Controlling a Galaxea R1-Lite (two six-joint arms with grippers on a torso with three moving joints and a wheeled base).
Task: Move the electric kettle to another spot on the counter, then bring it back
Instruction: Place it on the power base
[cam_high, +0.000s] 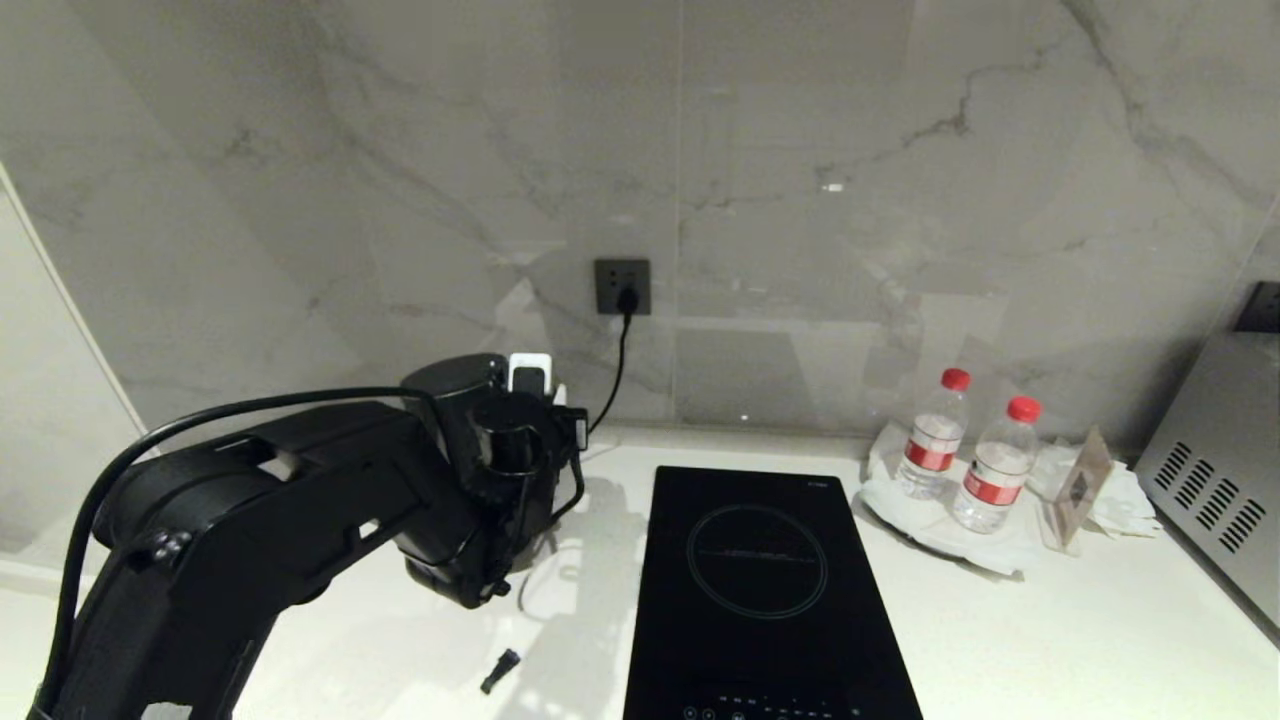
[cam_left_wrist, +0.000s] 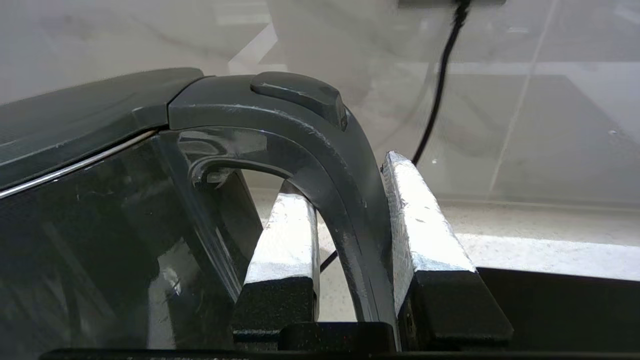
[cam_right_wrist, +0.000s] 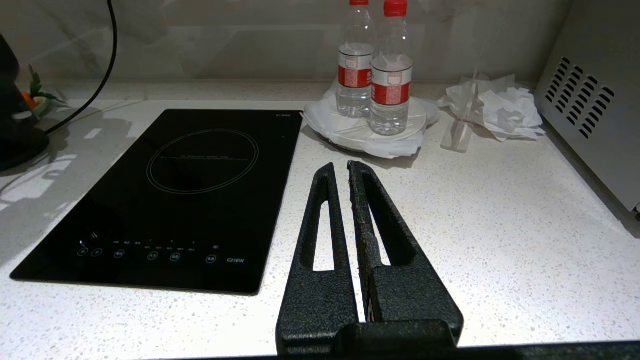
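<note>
The left gripper (cam_left_wrist: 350, 235) is clamped on the loop handle (cam_left_wrist: 330, 165) of the electric kettle (cam_left_wrist: 100, 225): one silver finger pad (cam_left_wrist: 285, 240) sits inside the loop, the other presses the handle's outer face. In the head view, the left arm (cam_high: 260, 520) reaches in from the lower left of the frame and covers most of the kettle; only the lid area (cam_high: 455, 375) shows at centre left, in front of the marble wall. The kettle is over the counter (cam_high: 1050, 640), left of the black induction hob (cam_high: 765, 590). Whether its base touches the counter cannot be determined.

A black power cord (cam_high: 615, 375) runs down from the wall socket (cam_high: 622, 286) toward the kettle position.

The right gripper (cam_right_wrist: 347, 172) hovers over the counter at lower centre of its wrist view, fingers together and empty. Two water bottles (cam_high: 965, 450) stand at right of the hob.
</note>
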